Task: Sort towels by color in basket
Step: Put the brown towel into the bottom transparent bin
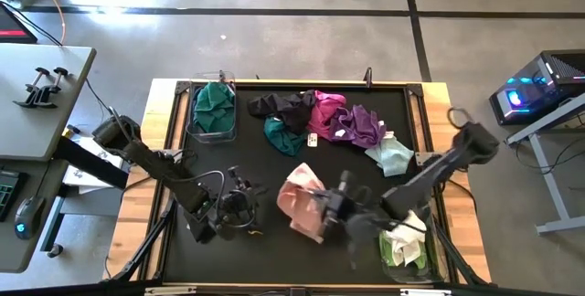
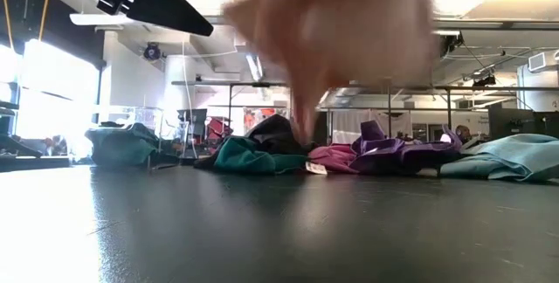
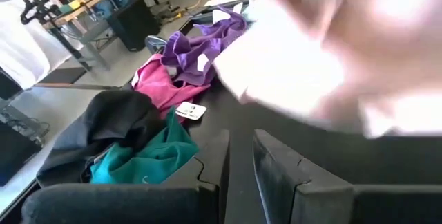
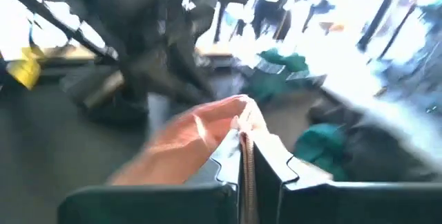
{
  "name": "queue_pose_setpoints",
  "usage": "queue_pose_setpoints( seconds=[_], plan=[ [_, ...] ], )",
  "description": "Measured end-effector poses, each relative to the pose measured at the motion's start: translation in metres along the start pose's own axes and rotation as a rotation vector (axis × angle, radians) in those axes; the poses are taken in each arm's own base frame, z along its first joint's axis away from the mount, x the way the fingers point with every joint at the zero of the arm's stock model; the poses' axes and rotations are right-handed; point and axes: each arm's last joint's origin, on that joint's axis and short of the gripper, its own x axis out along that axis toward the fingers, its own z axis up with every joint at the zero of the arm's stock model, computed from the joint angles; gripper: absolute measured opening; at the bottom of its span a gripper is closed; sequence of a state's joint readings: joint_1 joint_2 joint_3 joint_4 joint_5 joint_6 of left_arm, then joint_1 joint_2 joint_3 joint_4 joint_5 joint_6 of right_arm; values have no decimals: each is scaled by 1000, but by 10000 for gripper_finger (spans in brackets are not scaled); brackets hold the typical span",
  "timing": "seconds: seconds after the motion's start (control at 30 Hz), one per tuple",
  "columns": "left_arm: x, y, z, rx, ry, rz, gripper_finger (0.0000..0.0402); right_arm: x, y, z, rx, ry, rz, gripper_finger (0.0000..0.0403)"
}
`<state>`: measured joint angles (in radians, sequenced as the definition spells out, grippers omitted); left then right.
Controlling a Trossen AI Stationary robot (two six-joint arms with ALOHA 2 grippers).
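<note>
My right gripper (image 1: 327, 212) is over the table's near middle, shut on a pink towel (image 1: 302, 200), which shows blurred in the low view (image 2: 332, 38). My left gripper (image 1: 249, 206) waits open just left of it, touching nothing; its fingers (image 3: 290, 182) point toward the pile. Black (image 1: 281, 106), teal (image 1: 285, 136), magenta (image 1: 327, 113), purple (image 1: 363, 125) and mint (image 1: 391, 154) towels lie in a loose row along the far half of the mat. More teal towels (image 1: 214, 106) fill the far-left basket, and white and lime ones (image 1: 405, 241) fill the near-right basket. My right gripper pinches the pink towel between its two fingers at a bunched edge (image 4: 235, 124), coming from the table's right side. The cloth spreads out beyond the fingertips toward the left arm. In the low view it hangs slack and clear of the mat, lower tip (image 2: 301, 130) pointing down.
A clear basket (image 1: 194, 132) stands at the mat's far-left corner and another (image 1: 430, 264) at its near-right corner. The black mat (image 1: 274, 259) is bare along its near edge and left of the pile. The wooden table rim (image 1: 462, 232) frames the mat.
</note>
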<state>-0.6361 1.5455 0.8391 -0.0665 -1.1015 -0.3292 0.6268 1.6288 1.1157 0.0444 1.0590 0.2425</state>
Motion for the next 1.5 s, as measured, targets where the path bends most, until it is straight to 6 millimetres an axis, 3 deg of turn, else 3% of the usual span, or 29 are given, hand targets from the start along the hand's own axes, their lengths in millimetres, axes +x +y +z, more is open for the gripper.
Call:
queue_pose_setpoints(
  seconds=[0.13, 0.27, 0.37, 0.47, 0.6, 0.77, 0.93, 1.23, 1.4, 1.5],
  plan=[
    [0, 0, 0, -2, -1, 0, 53, -59, -6, 37, -29, -55, -77, 6],
    [0, 0, 0, -3, -1, 1, 53, -112, -21, 75, 81, -71, -6, 6],
    [0, 0, 1, -7, -6, 8, 53, -138, -38, 94, 178, -4, 82, 6],
    [0, 0, 1, -8, -6, 7, 53, -151, -57, 98, 304, 189, 139, 6],
    [0, 0, 1, -7, -6, 8, 53, -158, -73, 78, 418, 532, 27, 5],
    [0, 0, 1, -6, -5, 8, 53, -159, -57, 41, 554, 836, -17, 7],
    [0, 0, 1, 1, -5, 9, 53, -165, -53, -4, 564, 1115, -323, 7],
    [1, 1, 1, -1, -5, 13, 53, -166, -53, -64, 572, 1218, -533, 8],
    [4, 2, 1, -7, -4, 20, 53, -162, -52, -84, 537, 1220, -502, 18],
    [4, 2, 2, -13, -5, 21, 53, -161, -55, -87, 512, 1223, -510, 47]
  ],
)
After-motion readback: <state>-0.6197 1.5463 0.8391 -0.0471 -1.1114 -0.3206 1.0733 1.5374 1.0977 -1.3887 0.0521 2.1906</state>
